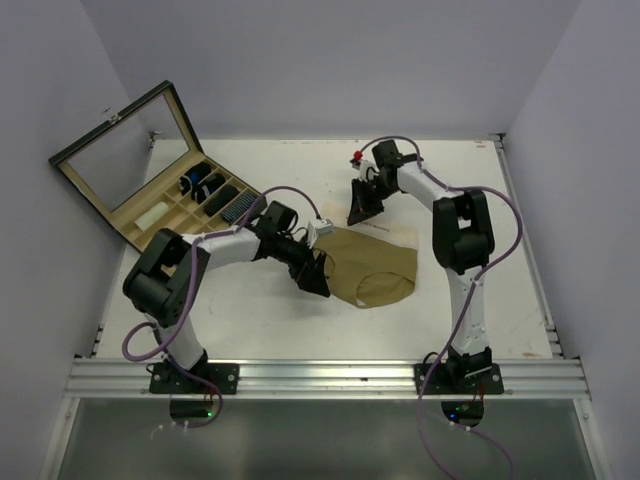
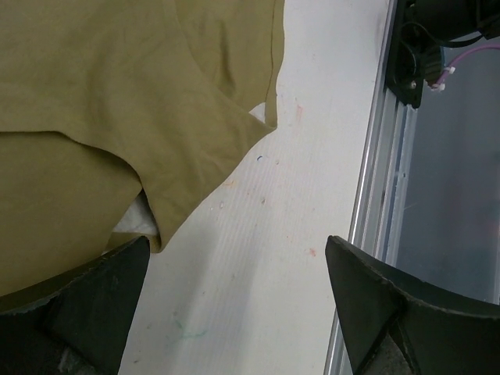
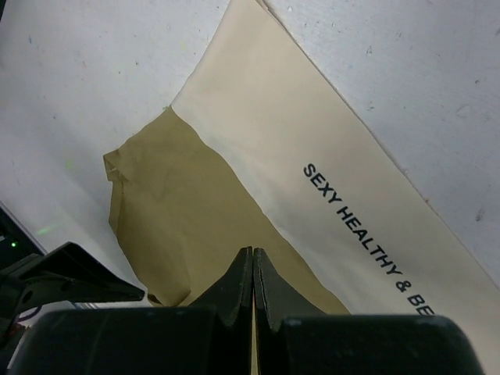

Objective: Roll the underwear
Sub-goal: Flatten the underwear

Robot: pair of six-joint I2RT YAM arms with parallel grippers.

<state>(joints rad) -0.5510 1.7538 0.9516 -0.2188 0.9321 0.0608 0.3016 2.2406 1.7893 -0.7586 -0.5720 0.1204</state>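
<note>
The olive underwear (image 1: pixel 375 265) lies flat on the white table, its cream waistband (image 3: pixel 336 148) printed with black letters. My left gripper (image 1: pixel 318 276) is open at the garment's left edge. In the left wrist view (image 2: pixel 234 305) its left finger (image 2: pixel 78 305) sits against a folded corner of the fabric (image 2: pixel 117 94), and bare table lies between the jaws. My right gripper (image 1: pixel 358 210) is shut and hovers over the far corner. In the right wrist view (image 3: pixel 254 262) its tips are pressed together above the olive cloth (image 3: pixel 180 211), just below the waistband, with nothing seen held.
A compartment box (image 1: pixel 190 212) with its clear lid (image 1: pixel 125 150) open stands at the back left and holds dark rolled items (image 1: pixel 215 190). An aluminium rail (image 1: pixel 330 378) runs along the near edge and also shows in the left wrist view (image 2: pixel 383 156).
</note>
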